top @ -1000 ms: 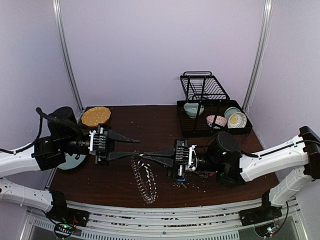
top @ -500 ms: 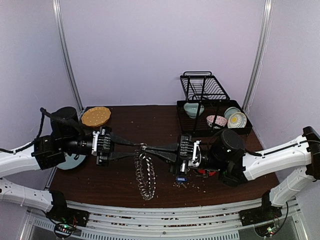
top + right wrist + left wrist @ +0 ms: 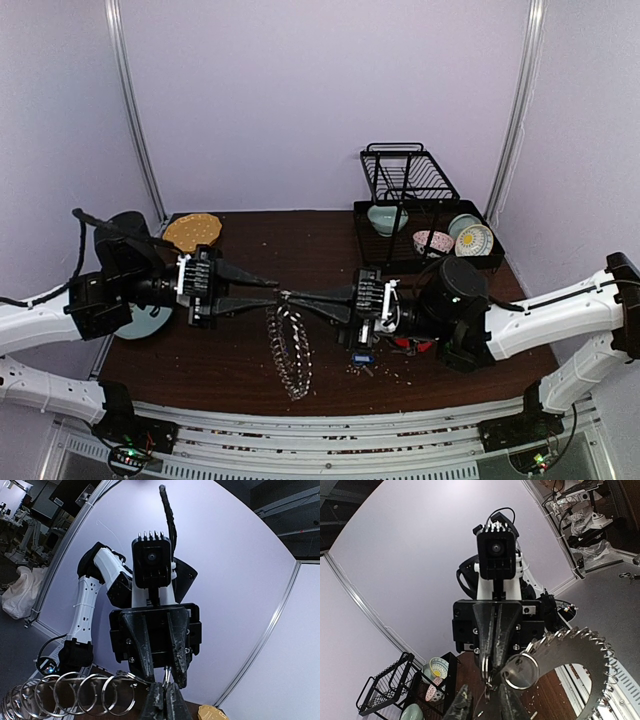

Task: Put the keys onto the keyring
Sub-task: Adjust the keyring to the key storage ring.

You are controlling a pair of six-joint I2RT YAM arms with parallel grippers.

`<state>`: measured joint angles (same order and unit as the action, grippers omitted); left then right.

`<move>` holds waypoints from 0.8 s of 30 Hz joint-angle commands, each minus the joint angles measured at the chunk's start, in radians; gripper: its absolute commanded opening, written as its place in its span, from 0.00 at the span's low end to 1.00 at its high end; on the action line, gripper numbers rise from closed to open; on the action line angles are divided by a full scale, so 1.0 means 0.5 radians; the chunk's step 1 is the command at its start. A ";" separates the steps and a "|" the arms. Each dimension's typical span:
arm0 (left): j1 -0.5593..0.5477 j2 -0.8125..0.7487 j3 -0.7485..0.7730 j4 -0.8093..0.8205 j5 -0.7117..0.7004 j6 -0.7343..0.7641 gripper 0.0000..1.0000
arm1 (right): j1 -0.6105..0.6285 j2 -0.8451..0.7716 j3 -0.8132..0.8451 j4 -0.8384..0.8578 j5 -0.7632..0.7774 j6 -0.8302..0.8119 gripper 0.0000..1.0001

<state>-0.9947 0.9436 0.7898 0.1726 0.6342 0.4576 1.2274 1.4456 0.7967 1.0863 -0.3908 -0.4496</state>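
The keyring (image 3: 290,350), a chain-like loop of linked silver split rings, hangs between the two arms and its lower end hangs free above the brown table. My right gripper (image 3: 292,297) is shut on a ring at the top of the loop; in the right wrist view (image 3: 162,700) the ring stands out from between the closed fingers. My left gripper (image 3: 272,292) faces it, open, with a finger on each side of that ring (image 3: 486,707). The loop curves off to the right in the left wrist view (image 3: 580,650). A key with a blue tag (image 3: 362,358) lies on the table under the right gripper, with something red (image 3: 408,346) beside it.
A black dish rack (image 3: 420,215) with several bowls stands at the back right. A tan round disc (image 3: 192,232) lies at the back left. A pale blue-grey plate (image 3: 150,322) sits under the left arm. Small crumbs dot the table near the front.
The right gripper has moved right and slightly up with the keyring's top ring. The left gripper came in to the ring, then drew back a little with its jaws wider.
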 commanded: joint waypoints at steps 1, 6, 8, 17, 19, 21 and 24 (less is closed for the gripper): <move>0.005 0.046 0.015 0.086 0.050 -0.057 0.20 | -0.003 0.000 0.082 0.060 0.076 -0.015 0.00; -0.002 0.048 0.013 0.118 -0.038 -0.079 0.14 | -0.002 -0.007 0.098 0.000 0.101 -0.054 0.00; -0.002 0.033 -0.003 0.146 -0.043 -0.083 0.13 | -0.002 -0.006 0.097 -0.012 0.100 -0.055 0.00; -0.009 0.012 -0.039 0.183 -0.089 -0.060 0.00 | -0.003 -0.002 0.102 -0.059 0.096 -0.100 0.00; -0.011 0.000 -0.056 0.211 -0.125 -0.059 0.00 | -0.001 -0.005 0.100 -0.092 0.098 -0.118 0.00; -0.011 0.006 -0.056 0.211 -0.142 -0.062 0.00 | -0.002 -0.013 0.099 -0.104 0.097 -0.122 0.00; -0.014 0.025 -0.046 0.211 -0.142 -0.083 0.13 | -0.001 -0.013 0.101 -0.101 0.098 -0.121 0.00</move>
<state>-0.9947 0.9539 0.7662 0.2111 0.5827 0.4320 1.2259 1.4456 0.8146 1.0355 -0.3553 -0.4953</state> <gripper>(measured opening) 0.062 0.022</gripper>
